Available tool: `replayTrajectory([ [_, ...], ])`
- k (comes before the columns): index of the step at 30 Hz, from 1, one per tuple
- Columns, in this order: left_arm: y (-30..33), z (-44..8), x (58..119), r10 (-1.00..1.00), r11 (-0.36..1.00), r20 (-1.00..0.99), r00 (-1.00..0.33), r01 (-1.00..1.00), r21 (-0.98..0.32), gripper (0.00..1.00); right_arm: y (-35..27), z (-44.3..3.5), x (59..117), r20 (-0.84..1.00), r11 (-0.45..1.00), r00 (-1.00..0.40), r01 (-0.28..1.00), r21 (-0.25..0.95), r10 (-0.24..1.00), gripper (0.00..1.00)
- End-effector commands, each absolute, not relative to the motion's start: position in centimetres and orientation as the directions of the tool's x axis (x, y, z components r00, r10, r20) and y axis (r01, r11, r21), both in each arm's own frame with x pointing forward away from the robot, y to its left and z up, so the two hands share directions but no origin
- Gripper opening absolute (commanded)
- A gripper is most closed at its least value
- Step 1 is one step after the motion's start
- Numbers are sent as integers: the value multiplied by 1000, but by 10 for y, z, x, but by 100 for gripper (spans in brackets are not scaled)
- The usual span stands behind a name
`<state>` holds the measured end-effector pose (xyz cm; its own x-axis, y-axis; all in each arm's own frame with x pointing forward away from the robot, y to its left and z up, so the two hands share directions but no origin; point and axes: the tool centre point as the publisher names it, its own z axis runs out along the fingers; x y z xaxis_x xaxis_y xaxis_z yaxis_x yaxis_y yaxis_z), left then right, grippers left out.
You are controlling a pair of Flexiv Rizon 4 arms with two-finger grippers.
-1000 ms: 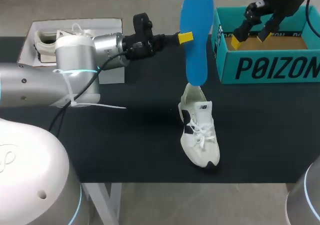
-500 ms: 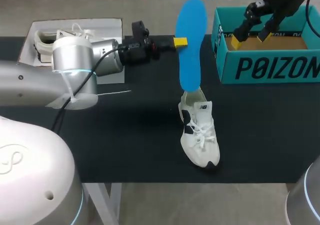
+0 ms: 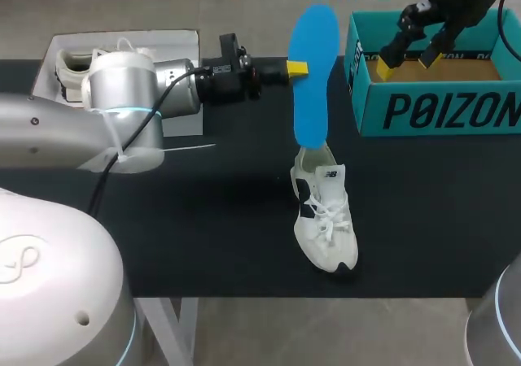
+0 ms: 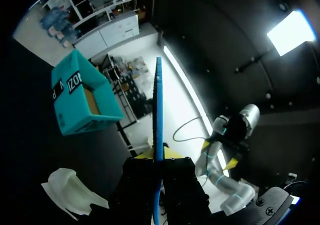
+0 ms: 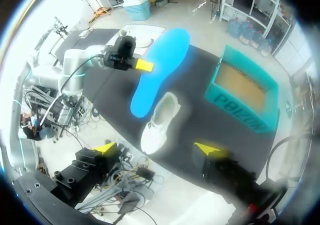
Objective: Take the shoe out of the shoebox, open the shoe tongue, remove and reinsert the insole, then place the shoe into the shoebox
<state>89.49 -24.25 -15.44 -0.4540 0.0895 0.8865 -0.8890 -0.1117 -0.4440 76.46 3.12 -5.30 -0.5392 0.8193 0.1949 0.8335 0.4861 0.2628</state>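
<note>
Toward the tabletop's [image 3: 203, 220] far right corner the open shoebox [image 3: 440, 110] sits empty, ready to take the shoe back; my right gripper [image 3: 405, 63] hangs above it, fingers spread on nothing. Near the front edge's middle lies the shoe [image 3: 326, 220], heel toward the far edge. The upright insole [image 3: 313, 98], pinched by my left gripper [image 3: 297, 68], meets its opening heel-first, probably to slide in.

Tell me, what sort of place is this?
Probably a robotics test lab: the left arm holds a blue insole over a white sneaker on a black table, beside a teal shoebox.
</note>
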Motion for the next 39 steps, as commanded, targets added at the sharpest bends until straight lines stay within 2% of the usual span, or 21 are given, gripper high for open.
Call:
replayTrajectory([
  [1, -245, -162, 905, 103, -102, 893, -437, -898, -428, 0, 32, -53, 766, 195, 486, -539, 834, 261, 819, 100],
  [17, -247, -165, 913, 106, -116, 895, -433, -899, -421, 0, 30, -51, 764, 191, 474, -527, 840, 264, 828, 100],
  [24, -247, -165, 913, 106, -116, 895, -433, -899, -421, 0, 57, -58, 752, 88, 447, -485, 853, 270, 870, 100],
  [31, -247, -165, 913, 106, -116, 895, -433, -899, -421, 0, 77, -61, 742, 69, 418, -466, 842, 340, 882, 100],
  [39, -247, -165, 913, 106, -116, 895, -433, -899, -421, 0, 84, -56, 732, 49, 397, -443, 841, 368, 895, 100],
])
